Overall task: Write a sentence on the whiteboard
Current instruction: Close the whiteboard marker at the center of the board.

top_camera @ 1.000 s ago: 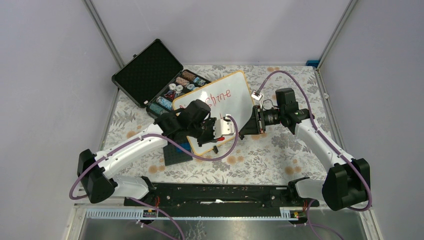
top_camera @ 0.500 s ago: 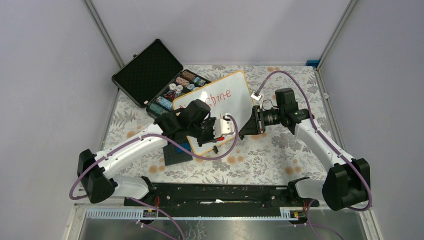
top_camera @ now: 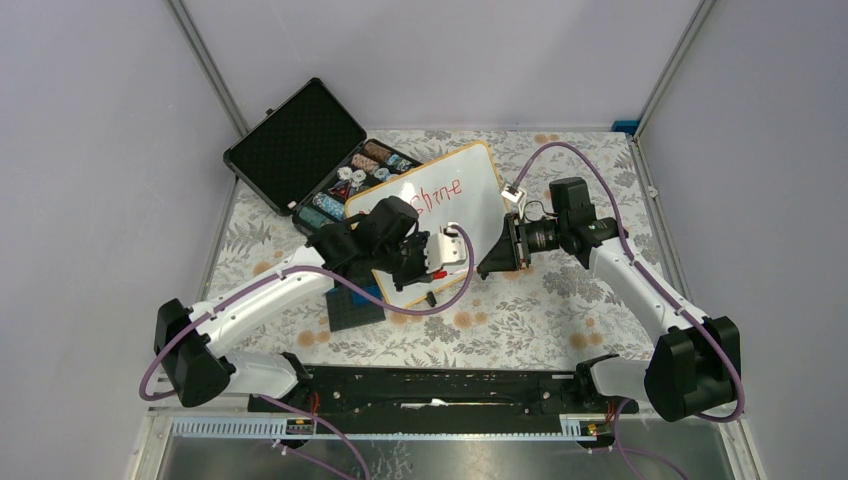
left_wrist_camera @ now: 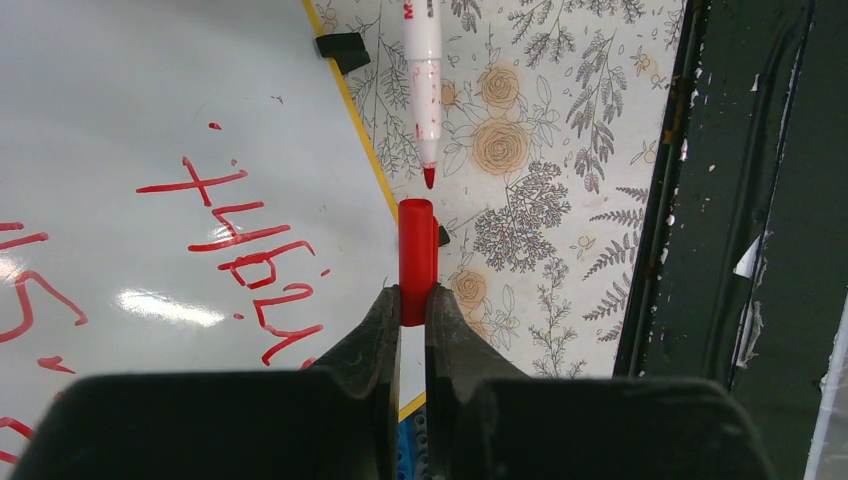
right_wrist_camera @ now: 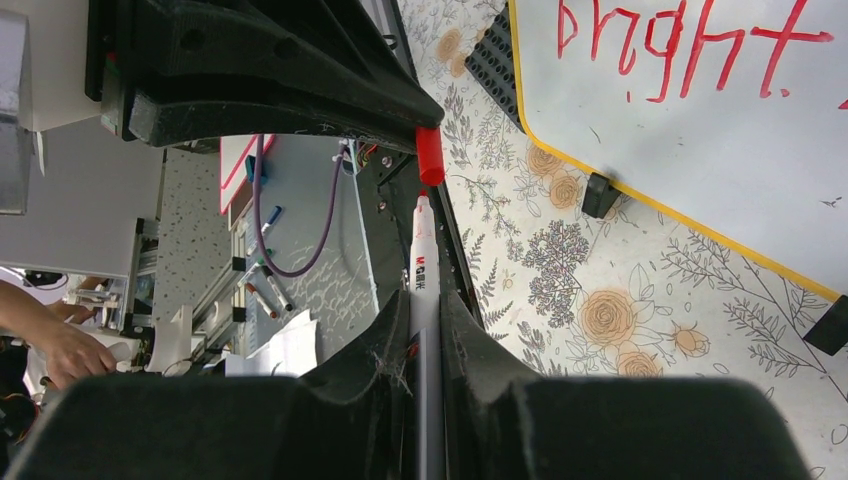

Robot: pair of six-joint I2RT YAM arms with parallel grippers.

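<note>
Beside the tan-framed whiteboard (left_wrist_camera: 150, 80), the left hand (left_wrist_camera: 412, 295), pinching a red plastic cap (left_wrist_camera: 417, 250), is near the white red-tipped marker (left_wrist_camera: 424, 80) clamped in the right hand (right_wrist_camera: 424, 305). The red handwritten sentence (left_wrist_camera: 235, 238) looks finished; capping seems next.

Even, bright light — glare on whiteboard (left_wrist_camera: 150, 130), perhaps overhead

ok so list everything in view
whiteboard: 1, white, tan frame, mid table
sentence: 1, red, on whiteboard
marker: 1, white, red tip, uncapped, in right jaws
cap: 1, red, in left jaws, facing marker tip
case: 1, black, open, far left
chip stacks: several, mixed colours, in case
block plate: 1, dark, blue blocks, under left arm
left arm: 1, white and black, jaws shut on cap
right arm: 1, white and black, jaws shut on marker
</note>
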